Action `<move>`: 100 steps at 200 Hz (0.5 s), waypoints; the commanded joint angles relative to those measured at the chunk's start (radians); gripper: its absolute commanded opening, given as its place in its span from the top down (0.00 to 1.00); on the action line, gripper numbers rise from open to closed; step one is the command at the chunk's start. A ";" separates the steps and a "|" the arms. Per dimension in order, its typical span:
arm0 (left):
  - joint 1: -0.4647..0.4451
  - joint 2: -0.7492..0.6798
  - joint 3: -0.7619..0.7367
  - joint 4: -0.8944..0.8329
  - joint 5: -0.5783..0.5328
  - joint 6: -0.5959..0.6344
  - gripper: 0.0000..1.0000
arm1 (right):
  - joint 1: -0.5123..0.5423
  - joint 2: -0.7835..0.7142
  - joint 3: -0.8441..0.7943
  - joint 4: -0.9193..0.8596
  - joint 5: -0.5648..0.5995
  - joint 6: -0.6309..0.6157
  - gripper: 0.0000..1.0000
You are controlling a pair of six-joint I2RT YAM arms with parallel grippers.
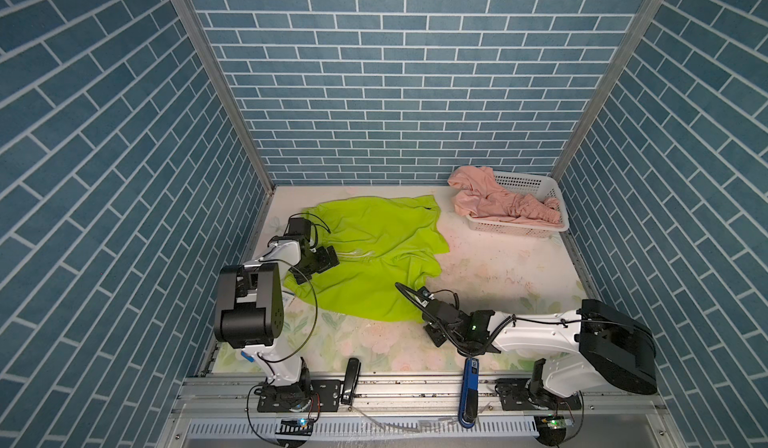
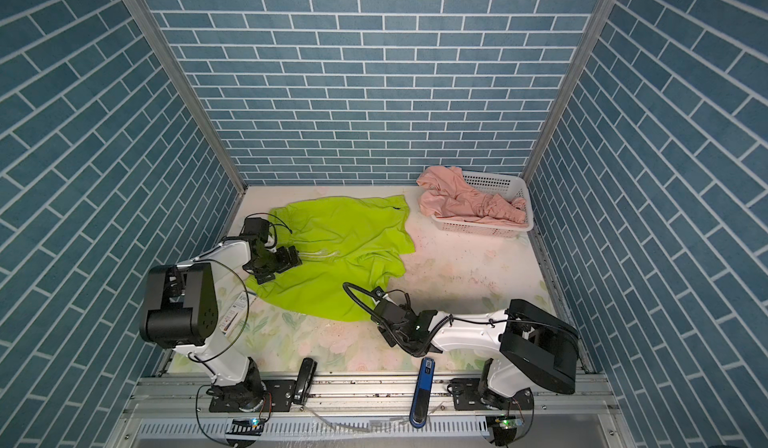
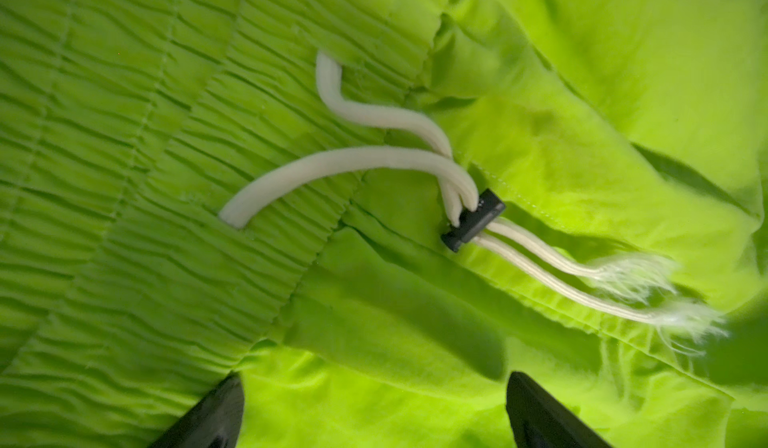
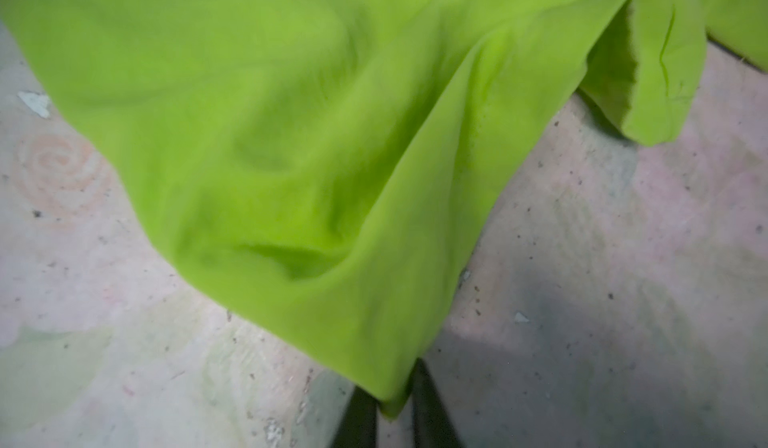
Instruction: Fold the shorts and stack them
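We found the left gripper (image 3: 372, 392) spread wide over the waistband (image 3: 145, 176) of the lime-green shorts (image 1: 374, 254), near the drawstring (image 3: 374, 163) | right gripper (image 4: 392, 408) clenched on their near hem corner | lime-green shorts lay spread on the table (image 1: 498, 267) | pink shorts (image 1: 490, 203) sat heaped in the basket (image 1: 519, 226), spilling over its rim.

Top views bright, even; edges distorted. Rt wrist view blurred across bright lime-green fabric shorts (image 4: 291, 134); soft shadow beside.

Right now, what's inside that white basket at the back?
Only the pink shorts, crumpled and spilling over the white basket at its left rim. Whatever lies beneath them is covered.
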 commanded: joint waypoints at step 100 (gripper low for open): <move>0.001 -0.007 0.011 -0.030 -0.017 0.022 0.00 | 0.088 0.150 0.556 -0.905 0.346 -0.372 1.00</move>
